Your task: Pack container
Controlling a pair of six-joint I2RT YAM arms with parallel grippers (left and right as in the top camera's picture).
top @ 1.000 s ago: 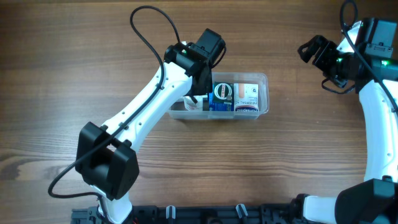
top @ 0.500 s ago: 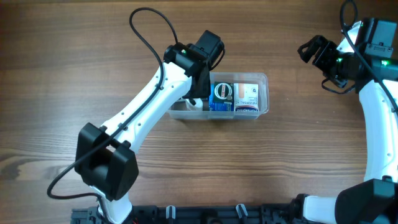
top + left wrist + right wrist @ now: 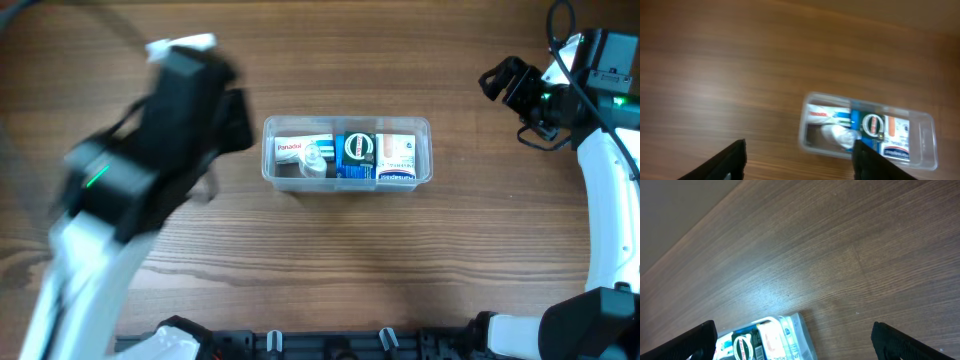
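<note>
The clear plastic container stands at the table's middle. It holds a white Panadol box, a small white rounded item, a blue box with a round tin on it and a white box with orange print. My left gripper is blurred, raised high to the left of the container, open and empty; the container shows below it. My right gripper hovers at the far right, open and empty; its view shows the container's end.
Bare wooden tabletop lies all around the container. The left arm's white link crosses the left side of the table. The right arm runs along the right edge.
My left gripper has come out of the container's left end and moved up and to the left, blurred by motion. The Panadol box is now uncovered. The right arm has not moved.
</note>
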